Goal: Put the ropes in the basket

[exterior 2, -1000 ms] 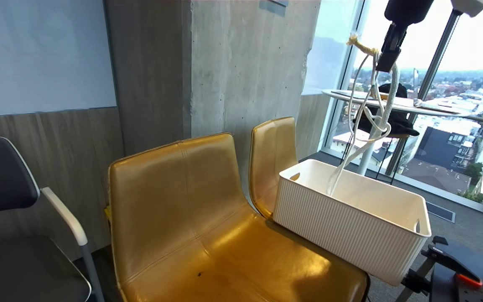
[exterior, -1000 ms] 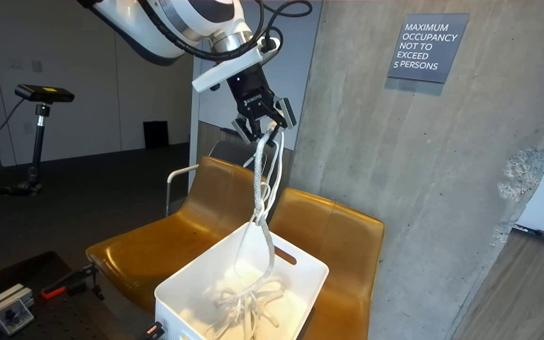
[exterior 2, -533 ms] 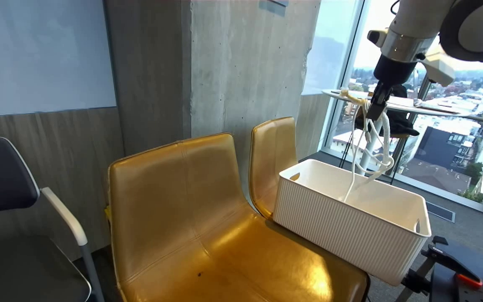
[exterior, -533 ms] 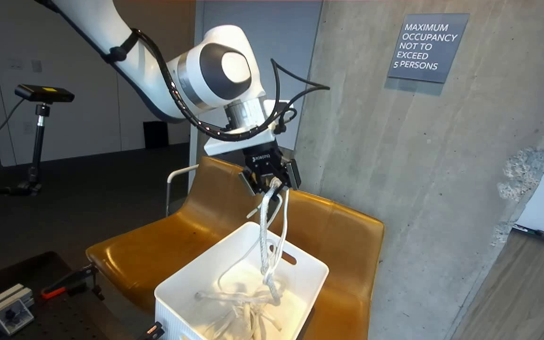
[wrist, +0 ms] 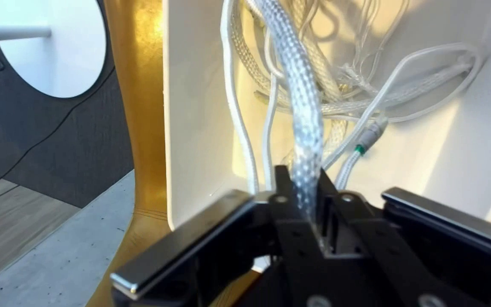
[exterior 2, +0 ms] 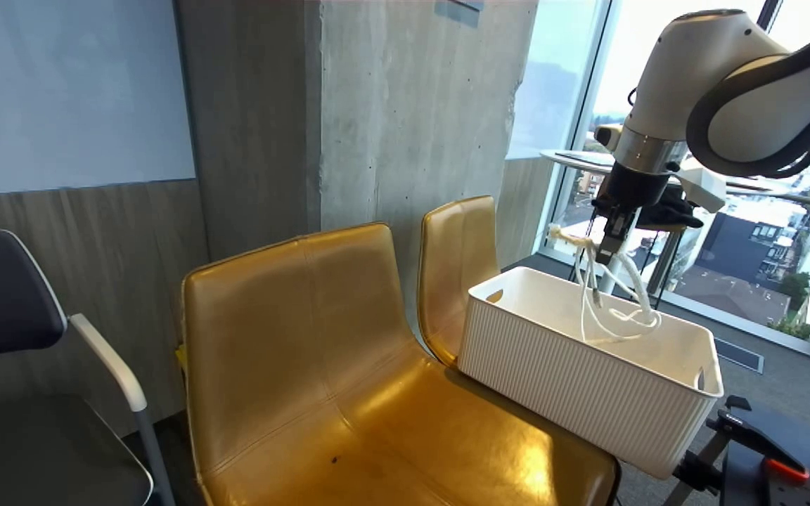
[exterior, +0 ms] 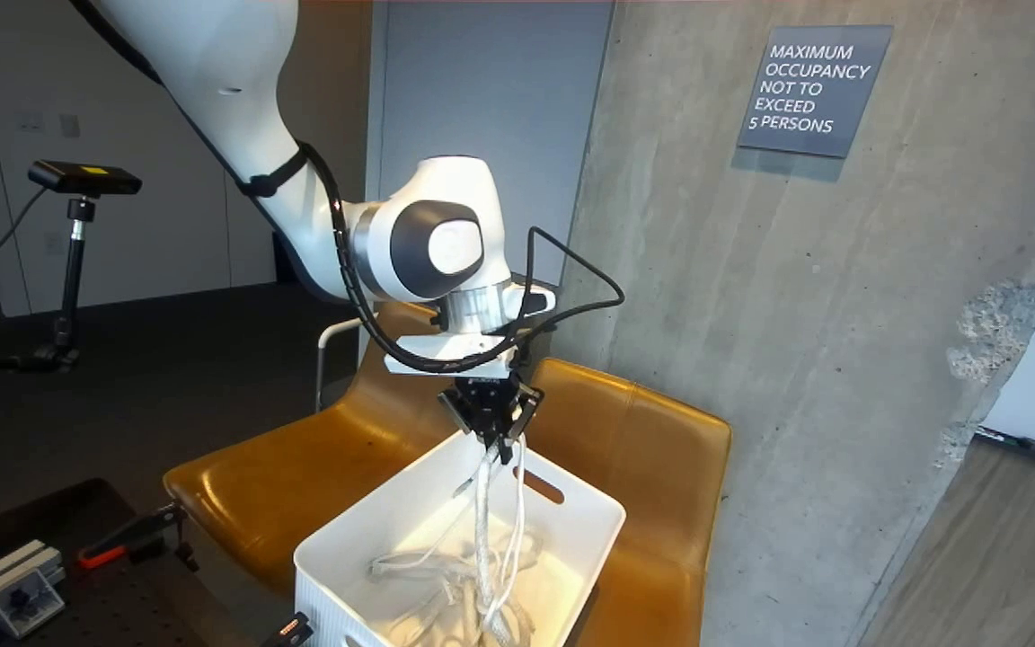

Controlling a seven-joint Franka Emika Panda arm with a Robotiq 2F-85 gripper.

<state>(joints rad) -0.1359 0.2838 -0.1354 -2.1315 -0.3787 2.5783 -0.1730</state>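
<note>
Rope (wrist: 303, 98) lowered deeper into basket (exterior 2: 567, 393), jaws letting go of it, other ropes (wrist: 424, 85) beneath partly hidden

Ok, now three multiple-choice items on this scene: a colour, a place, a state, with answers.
1. What colour is the basket?
A red
B white
C blue

2. Where does the rope pile lie?
A on a chair
B on the floor
C inside the basket

3. How does the pincer stand?
A starting to open
B wide open
C closed on nothing

1 B: both exterior views show white sides.
2 C: the wrist view shows its loops inside.
3 A: it is letting go of a thick pale rope.
</note>
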